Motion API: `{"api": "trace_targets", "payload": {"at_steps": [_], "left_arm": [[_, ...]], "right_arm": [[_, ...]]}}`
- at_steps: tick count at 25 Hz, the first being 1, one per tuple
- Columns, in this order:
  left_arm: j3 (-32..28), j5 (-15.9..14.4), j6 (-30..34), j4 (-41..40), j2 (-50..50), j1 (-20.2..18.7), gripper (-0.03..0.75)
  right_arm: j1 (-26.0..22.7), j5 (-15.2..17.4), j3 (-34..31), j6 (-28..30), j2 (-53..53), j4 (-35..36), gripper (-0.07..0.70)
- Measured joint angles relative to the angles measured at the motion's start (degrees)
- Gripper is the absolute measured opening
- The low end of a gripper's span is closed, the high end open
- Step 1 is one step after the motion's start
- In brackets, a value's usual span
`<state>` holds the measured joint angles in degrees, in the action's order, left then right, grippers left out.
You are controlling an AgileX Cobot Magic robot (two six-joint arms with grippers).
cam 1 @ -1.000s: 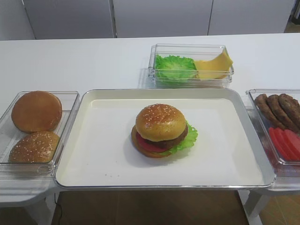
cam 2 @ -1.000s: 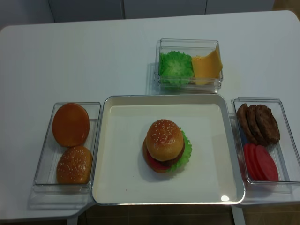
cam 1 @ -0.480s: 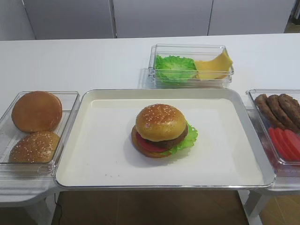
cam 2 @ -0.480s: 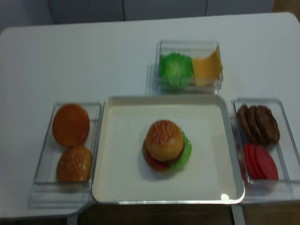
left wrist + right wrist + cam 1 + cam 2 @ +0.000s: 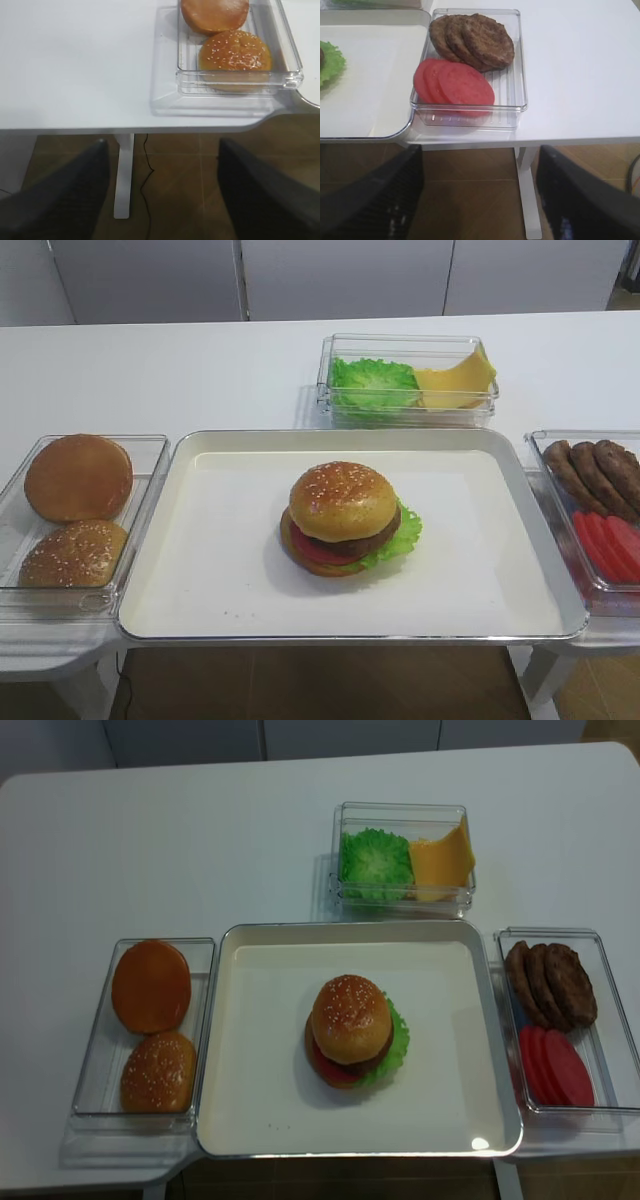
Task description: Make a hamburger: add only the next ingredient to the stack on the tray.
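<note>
The round, domed, golden-brown bun top sprinkled with pale sesame seeds [image 5: 341, 500] sits as the top layer of the stack [image 5: 347, 519], resting on the dark brown patty [image 5: 372, 535], with a red tomato slice [image 5: 318, 550] and frilly green lettuce [image 5: 397, 536] showing beneath it and a tan bun base at the bottom. The stack stands near the middle of the large shallow cream-white tray with a shiny metal rim [image 5: 200, 590], which lies at the front of the white bench [image 5: 180, 370].

Just left of the tray, a clear plastic bin [image 5: 96, 1060] holds a smooth seedless brown bun [image 5: 151, 986] at the back and a second sesame-seeded bun top [image 5: 158, 1072] in front. Just right of the tray, another clear bin [image 5: 512, 95] holds overlapping brown patties [image 5: 475, 40] behind red tomato slices [image 5: 455, 84]. Behind the tray, a third clear bin [image 5: 345, 850] holds green lettuce [image 5: 376, 862] beside yellow cheese slices [image 5: 442, 858].

Neither tool appears in the overhead views. In the left wrist view the left tool [image 5: 160, 195] hangs off the bench's front edge, over the brown floor, its two dark fingers [image 5: 65, 195] wide apart with nothing between them. In the right wrist view the right tool [image 5: 480, 195] likewise hangs below the bench edge, its dark fingers [image 5: 375, 197] spread wide and holding nothing.
</note>
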<state>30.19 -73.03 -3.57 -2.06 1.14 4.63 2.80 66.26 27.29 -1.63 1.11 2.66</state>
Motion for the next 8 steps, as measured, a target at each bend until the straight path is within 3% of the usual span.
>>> {"api": "trace_targets", "payload": {"at_steps": [5,8], "left_arm": [[-2.1,3.9,0.0,-0.1,0.0,0.0,0.501],[-2.3,4.4,0.0,-0.1,0.0,0.0,0.501]], "right_arm": [[0.0,0.0,0.0,0.1,0.0,0.0,0.531],[0.0,0.0,0.0,0.1,0.0,0.0,0.531]]}}
